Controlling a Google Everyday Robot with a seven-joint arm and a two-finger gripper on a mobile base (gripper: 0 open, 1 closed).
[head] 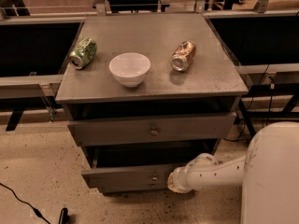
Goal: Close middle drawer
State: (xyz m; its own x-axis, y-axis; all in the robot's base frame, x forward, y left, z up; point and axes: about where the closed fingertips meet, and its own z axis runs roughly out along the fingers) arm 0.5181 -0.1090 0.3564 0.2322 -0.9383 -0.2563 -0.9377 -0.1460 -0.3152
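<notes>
The middle drawer [122, 176] is a grey front with a small brass knob [154, 177], second from the top in the grey cabinet. It stands pulled out, and the dark inside of its box shows above the front. My gripper [175, 183], at the end of the white arm [212, 171], is low at the right and sits against the right end of that drawer front. The arm reaches in from the white robot body [273, 176] at the lower right.
The top drawer [152, 129] also stands slightly out. On the cabinet top [154, 31] are a green can [83, 53] on its side, a white bowl [130, 68] and a brown can [182, 56] on its side. A thin bottom front [131, 187] sits below. A black cable [21, 202] lies on the floor at the left.
</notes>
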